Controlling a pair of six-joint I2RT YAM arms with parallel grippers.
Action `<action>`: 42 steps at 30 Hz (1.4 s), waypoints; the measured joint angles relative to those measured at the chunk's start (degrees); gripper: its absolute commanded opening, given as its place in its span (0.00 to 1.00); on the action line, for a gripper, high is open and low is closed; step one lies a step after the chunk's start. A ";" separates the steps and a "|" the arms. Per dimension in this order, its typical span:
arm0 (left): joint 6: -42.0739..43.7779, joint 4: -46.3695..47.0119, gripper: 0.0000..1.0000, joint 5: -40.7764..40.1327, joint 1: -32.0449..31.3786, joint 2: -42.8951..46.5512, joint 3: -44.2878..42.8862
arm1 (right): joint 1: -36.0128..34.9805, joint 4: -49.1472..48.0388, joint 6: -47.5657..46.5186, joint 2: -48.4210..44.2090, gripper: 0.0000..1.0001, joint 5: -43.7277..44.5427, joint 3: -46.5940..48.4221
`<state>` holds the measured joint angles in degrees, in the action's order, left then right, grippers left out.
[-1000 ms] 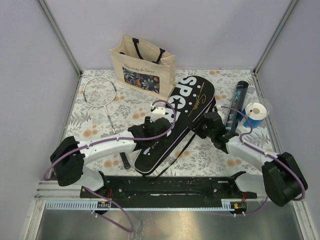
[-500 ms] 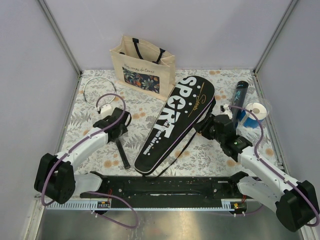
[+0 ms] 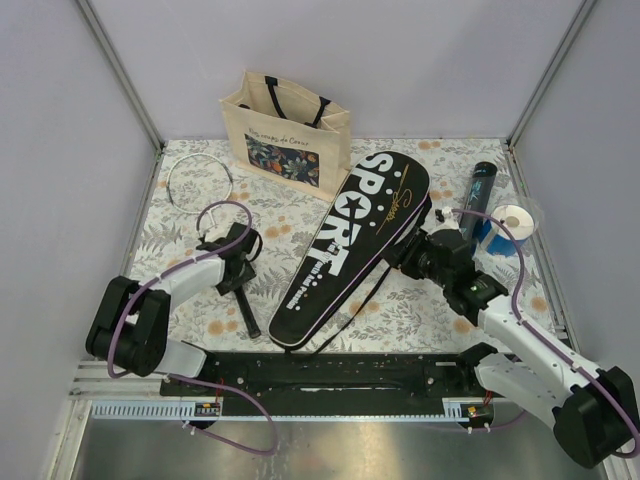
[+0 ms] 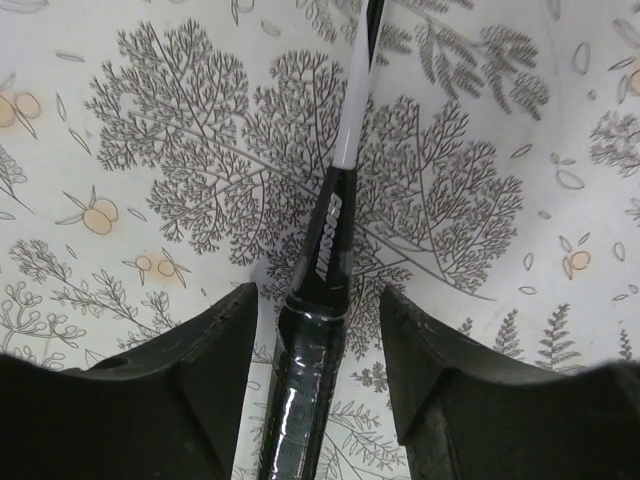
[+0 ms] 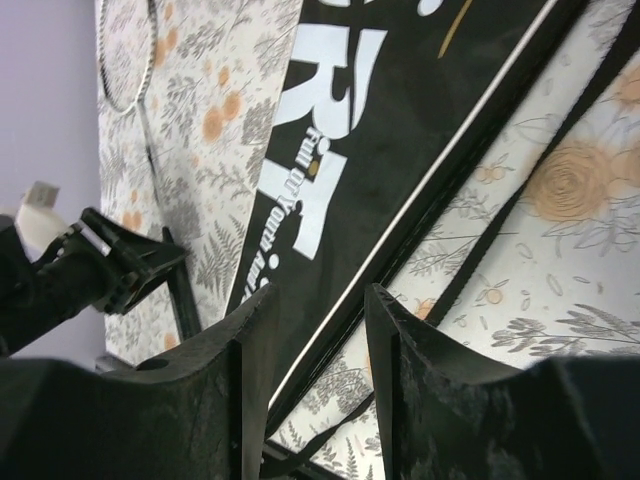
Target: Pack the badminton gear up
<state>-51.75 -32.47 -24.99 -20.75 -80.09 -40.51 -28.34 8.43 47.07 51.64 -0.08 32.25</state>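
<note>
The floral table [image 3: 400, 310] is mostly taken up by the black SPORT cover [image 3: 350, 240], lying slantwise across the centre, probably flat so a racket can slide in. One racket [image 4: 322, 250] lies at the left, head toward the upper left. The left claw [image 4: 318, 298] straddles it where shaft meets grip, spread and not pinching, lined up for a pickup. The right claw [image 5: 318, 292], also spread, hangs over the cover's right edge, likely to steady it.

Bright, even light from above; shadows faint. Mild glare on the glossy black wrapped racket handle [image 4: 303, 400]. Wrist views bow at the edges; the left gripper [image 4: 318, 295] looms soft.
</note>
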 measured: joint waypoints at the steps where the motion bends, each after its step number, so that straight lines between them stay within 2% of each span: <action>1: -0.33 0.44 0.46 0.50 0.09 -0.28 0.55 | 0.00 -0.37 0.02 0.15 0.48 -1.09 0.00; 6: -1.25 3.02 0.04 2.12 0.50 0.35 1.84 | -0.72 -3.19 0.57 2.36 0.48 -4.57 0.44; 7: -1.49 3.54 0.00 2.56 0.59 0.72 2.16 | -1.20 -3.41 0.74 3.37 0.49 -5.01 0.94; 16: -4.35 3.91 0.00 8.68 0.96 9.38 7.52 | -11.98 -10.54 2.10 17.38 0.58 -8.70 10.19; 22: -4.90 4.11 0.00 11.17 0.96 17.09 10.54 | -16.70 -19.30 2.29 34.58 0.59 -15.47 19.91; 30: -5.51 5.27 0.00 14.01 0.96 27.58 15.41 | -20.55 -24.79 2.86 54.36 0.62 -22.80 33.75; 37: -5.60 5.68 0.00 16.35 0.96 30.80 17.03 | -25.00 -24.52 2.80 66.42 0.59 -24.70 46.34; 42: -6.34 7.02 0.00 17.92 0.96 34.69 19.61 | -26.47 -20.15 2.16 72.15 0.56 -24.81 53.24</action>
<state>-58.08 -25.45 -7.07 -19.79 -45.41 -20.91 -54.81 -11.73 49.23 123.79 -24.88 85.49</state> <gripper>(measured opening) 0.312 0.567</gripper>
